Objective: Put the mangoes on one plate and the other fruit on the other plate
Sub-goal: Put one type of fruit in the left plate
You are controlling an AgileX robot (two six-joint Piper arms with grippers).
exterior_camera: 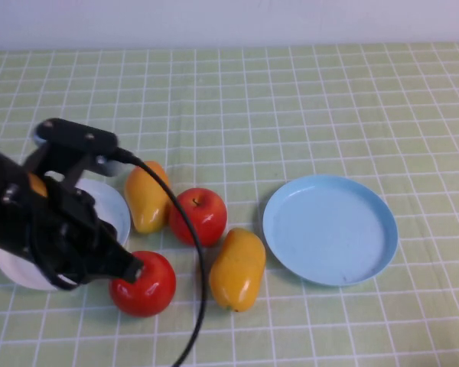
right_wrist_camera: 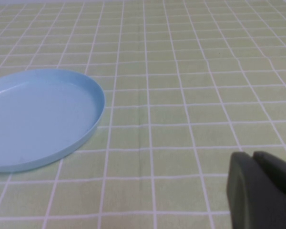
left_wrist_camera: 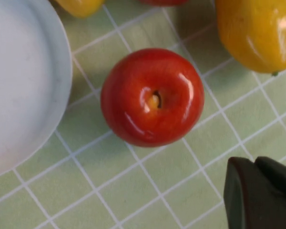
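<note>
The checked green worktop (exterior_camera: pixel 306 92) carries everything. The left arm (exterior_camera: pixel 38 222) hangs over the white plate (exterior_camera: pixel 111 206) at the near left. The blue plate (exterior_camera: pixel 330 229) lies to the right, nothing on it. Two mangoes sit between the plates, one (exterior_camera: pixel 146 196) touching the white plate, one (exterior_camera: pixel 237 267) nearer the blue. One apple (exterior_camera: pixel 200 215) sits between the mangoes; the other (exterior_camera: pixel 145 284) lies under the left tool (exterior_camera: pixel 126 267), ungripped. Both tools are shut; the right tool (right_wrist_camera: pixel 262 191) hovers beside the blue plate.
</note>
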